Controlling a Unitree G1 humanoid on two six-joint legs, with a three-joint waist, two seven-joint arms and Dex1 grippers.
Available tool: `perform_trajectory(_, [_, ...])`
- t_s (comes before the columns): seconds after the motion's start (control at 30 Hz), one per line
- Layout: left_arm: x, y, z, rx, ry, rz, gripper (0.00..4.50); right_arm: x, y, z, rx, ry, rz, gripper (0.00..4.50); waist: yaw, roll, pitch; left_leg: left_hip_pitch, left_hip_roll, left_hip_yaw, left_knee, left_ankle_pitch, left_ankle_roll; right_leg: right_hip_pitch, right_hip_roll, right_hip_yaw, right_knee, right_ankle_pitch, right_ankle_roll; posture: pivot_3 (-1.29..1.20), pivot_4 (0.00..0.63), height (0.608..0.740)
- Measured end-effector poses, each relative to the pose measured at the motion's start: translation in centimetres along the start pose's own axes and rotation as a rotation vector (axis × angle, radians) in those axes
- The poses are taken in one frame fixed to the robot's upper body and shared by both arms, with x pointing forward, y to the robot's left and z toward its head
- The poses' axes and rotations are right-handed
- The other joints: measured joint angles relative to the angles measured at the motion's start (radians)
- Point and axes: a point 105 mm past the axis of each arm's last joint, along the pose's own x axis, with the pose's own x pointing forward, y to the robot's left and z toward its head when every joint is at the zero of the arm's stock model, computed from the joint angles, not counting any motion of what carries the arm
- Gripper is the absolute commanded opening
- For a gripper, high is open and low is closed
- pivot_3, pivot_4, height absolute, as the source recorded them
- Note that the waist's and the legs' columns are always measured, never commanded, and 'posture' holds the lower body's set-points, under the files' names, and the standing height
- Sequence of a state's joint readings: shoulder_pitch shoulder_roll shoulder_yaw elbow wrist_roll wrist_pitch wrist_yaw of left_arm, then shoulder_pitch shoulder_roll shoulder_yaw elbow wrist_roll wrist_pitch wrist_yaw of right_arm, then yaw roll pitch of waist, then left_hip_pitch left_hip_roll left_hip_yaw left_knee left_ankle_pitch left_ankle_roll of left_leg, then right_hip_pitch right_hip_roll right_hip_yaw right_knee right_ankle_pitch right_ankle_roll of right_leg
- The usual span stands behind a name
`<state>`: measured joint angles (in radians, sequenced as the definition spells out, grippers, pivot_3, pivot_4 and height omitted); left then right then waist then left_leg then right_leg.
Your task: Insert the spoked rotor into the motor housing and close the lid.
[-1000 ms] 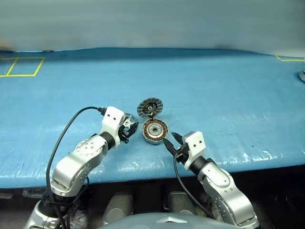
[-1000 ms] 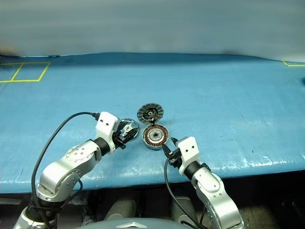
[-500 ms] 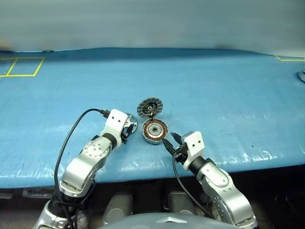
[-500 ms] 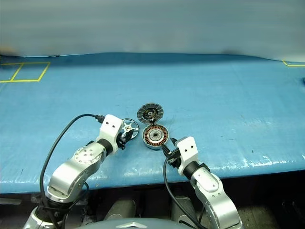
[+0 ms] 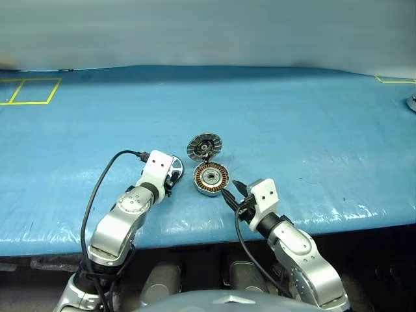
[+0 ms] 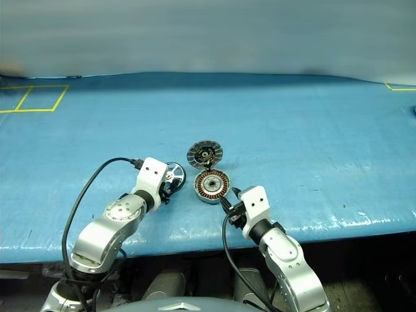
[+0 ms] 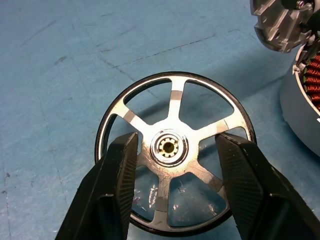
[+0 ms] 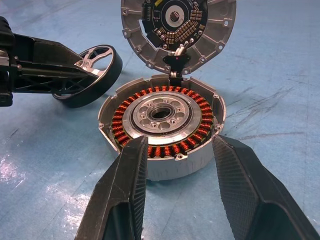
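The left gripper point(image 7: 175, 165) lowered the spoked rotor point(image 7: 175, 150) onto the mat beside the motor housing point(image 8: 162, 125), fingers astride it, so insertion is not begun; the right gripper point(image 8: 180, 165) waits half-open at the housing

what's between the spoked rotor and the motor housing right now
Only bare blue table: in the right wrist view the spoked rotor and the motor housing sit apart, nothing between them.

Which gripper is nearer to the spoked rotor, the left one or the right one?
Left. The left gripper has its jaws on either side of the spoked rotor lying on the blue table. The right gripper is farther away, at the motor housing.
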<state>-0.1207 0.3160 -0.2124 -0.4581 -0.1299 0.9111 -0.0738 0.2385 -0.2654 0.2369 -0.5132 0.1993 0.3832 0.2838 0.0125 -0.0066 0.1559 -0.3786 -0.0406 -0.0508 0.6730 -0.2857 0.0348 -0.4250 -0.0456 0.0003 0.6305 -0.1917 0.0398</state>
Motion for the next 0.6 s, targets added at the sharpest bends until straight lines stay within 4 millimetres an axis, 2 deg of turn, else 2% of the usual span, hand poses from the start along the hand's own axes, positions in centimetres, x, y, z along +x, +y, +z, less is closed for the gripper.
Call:
perform_trajectory(0.4, [-0.18, 0.05, -0.36, 0.024, 0.021, -0.089, 2.58, 0.12, -0.02, -0.08, 0.000, 0.012, 0.002, 2.13, -0.001, 0.002, -0.002, 0.001, 0.000, 0.000, 0.001, 0.000, 0.000, 0.000, 0.000, 0.000, 0.003, 0.000, 0.000, 0.00, 0.150, 0.740])
perform_trajectory(0.5, [-0.16, -0.03, -0.39, 0.030, 0.022, -0.106, 3.10, 0.14, 0.01, -0.07, 0.002, 0.011, 0.002, 2.13, 0.000, 0.003, -0.003, 0.001, 0.000, 0.000, 0.001, 0.000, 0.000, 0.001, 0.000, 0.000, 0.003, 0.000, 0.000, 0.00, 0.150, 0.740])
perform_trajectory(0.6, [-0.08, 0.03, -0.42, 0.039, 0.022, -0.109, 4.06, 0.14, 0.00, -0.08, 0.003, 0.012, 0.002, 2.13, 0.000, 0.003, -0.004, 0.001, 0.000, 0.000, 0.001, 0.000, 0.000, 0.001, 0.000, 0.000, 0.003, 0.000, 0.000, 0.00, 0.150, 0.740])
